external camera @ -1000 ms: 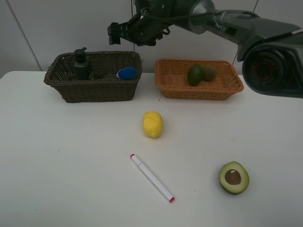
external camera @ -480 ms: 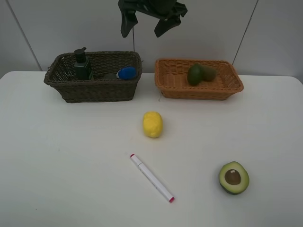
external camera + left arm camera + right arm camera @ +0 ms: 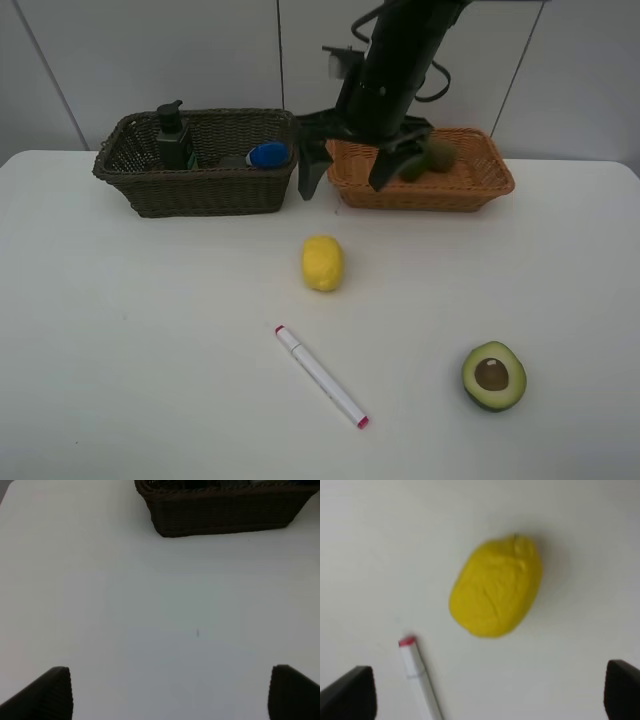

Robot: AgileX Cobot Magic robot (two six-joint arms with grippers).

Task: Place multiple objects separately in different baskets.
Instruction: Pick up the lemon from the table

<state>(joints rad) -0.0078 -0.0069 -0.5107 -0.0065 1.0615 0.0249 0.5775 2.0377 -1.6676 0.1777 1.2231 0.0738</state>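
On smooth white table, dimpled oval lemon

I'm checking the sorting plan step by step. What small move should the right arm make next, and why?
Probably lower the right gripper onto the yellow lemon. Its fingers are open and empty, the wrist view shows the lemon between them, and the lemon lies loose on the table, apart from the marker.
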